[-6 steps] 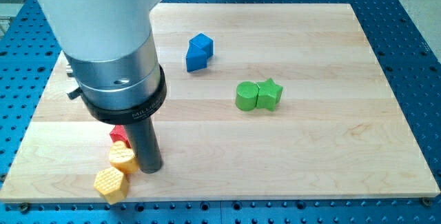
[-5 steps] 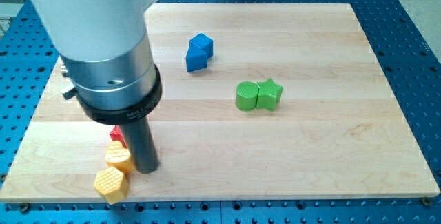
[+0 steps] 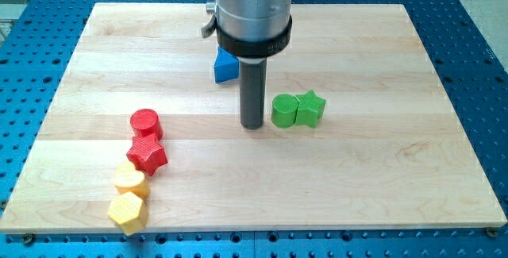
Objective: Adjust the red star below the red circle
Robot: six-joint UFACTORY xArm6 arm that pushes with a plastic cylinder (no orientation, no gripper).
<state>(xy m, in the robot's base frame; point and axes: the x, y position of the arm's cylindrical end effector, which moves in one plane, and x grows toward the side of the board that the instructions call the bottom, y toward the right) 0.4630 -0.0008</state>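
The red circle lies on the wooden board at the view's left. The red star sits directly below it, touching it. My tip rests on the board near the middle, far to the right of both red blocks, just left of the green circle.
A green star touches the green circle on its right. A blue block sits behind the rod, partly hidden. Two yellow blocks, one touching the red star and a hexagon below it, lie near the board's bottom-left edge.
The arm has moved from over the red and yellow blocks at the left to the board's middle. The red circle and red star, hidden before, now show fully.
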